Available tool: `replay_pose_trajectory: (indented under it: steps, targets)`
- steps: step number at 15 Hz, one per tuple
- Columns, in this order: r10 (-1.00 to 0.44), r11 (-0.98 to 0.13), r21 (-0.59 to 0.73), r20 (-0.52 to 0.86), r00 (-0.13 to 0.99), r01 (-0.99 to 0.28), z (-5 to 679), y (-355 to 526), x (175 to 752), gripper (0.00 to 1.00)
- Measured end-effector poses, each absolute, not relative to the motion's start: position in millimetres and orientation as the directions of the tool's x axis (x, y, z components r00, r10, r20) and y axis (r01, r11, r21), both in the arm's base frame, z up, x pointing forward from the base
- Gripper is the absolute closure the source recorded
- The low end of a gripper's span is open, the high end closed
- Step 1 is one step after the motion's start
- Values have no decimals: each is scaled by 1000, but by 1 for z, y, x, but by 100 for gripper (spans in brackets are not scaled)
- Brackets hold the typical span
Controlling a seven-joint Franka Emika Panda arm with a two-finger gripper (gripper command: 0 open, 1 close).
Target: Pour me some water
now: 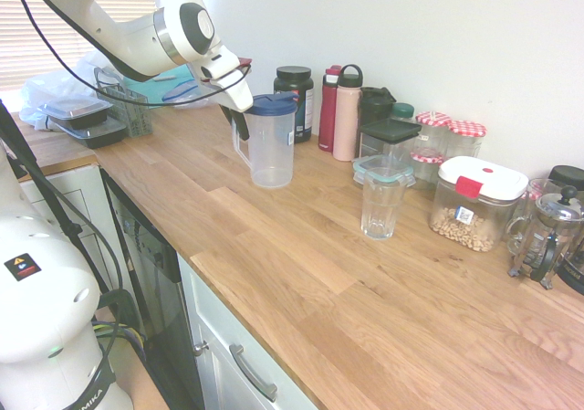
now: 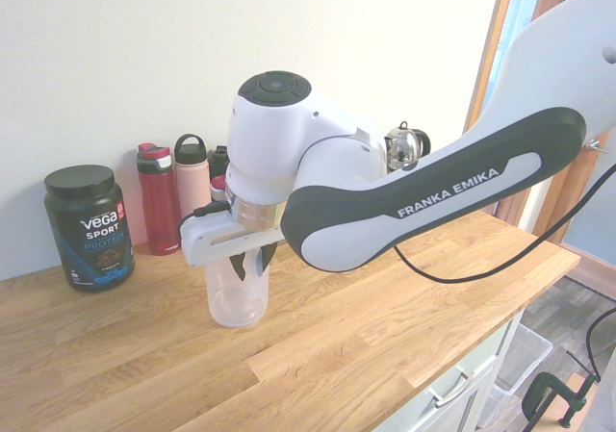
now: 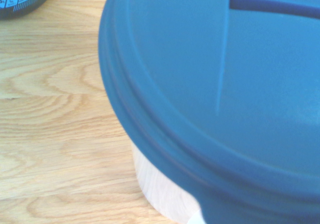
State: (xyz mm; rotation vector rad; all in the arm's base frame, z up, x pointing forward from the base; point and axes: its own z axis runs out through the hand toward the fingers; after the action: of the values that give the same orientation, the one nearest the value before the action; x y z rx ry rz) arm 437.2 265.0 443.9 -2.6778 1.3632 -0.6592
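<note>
A clear plastic pitcher (image 1: 272, 150) with a blue lid (image 3: 225, 84) stands upright on the wooden worktop (image 1: 301, 273). Whether it holds water cannot be told. My gripper (image 1: 240, 127) is at the pitcher's side handle, just under the lid, with the jaws drawn close on the handle. The second exterior view shows the dark fingers (image 2: 241, 262) in front of the pitcher (image 2: 236, 302). An empty clear glass (image 1: 380, 207) stands to the pitcher's right in the first exterior view, apart from it.
Along the wall stand a black protein tub (image 1: 294, 99), a red bottle and a pink bottle (image 1: 347, 113), lidded jars, a box of nuts (image 1: 474, 205) and a French press (image 1: 547, 236). Food containers (image 1: 82, 118) sit far left. The worktop's front edge runs diagonally.
</note>
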Motion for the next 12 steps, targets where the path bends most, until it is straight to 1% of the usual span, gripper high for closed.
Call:
replay_pose_trajectory:
  steps: [7, 9, 12]
  targets:
    - [-786, -606, -258, 336, 518, -752, 449, 262, 437, 100]
    - [-756, -647, -254, 333, 563, -719, 465, 255, 421, 100]
    - [-693, -716, -227, 346, 632, -660, 508, 224, 385, 100]
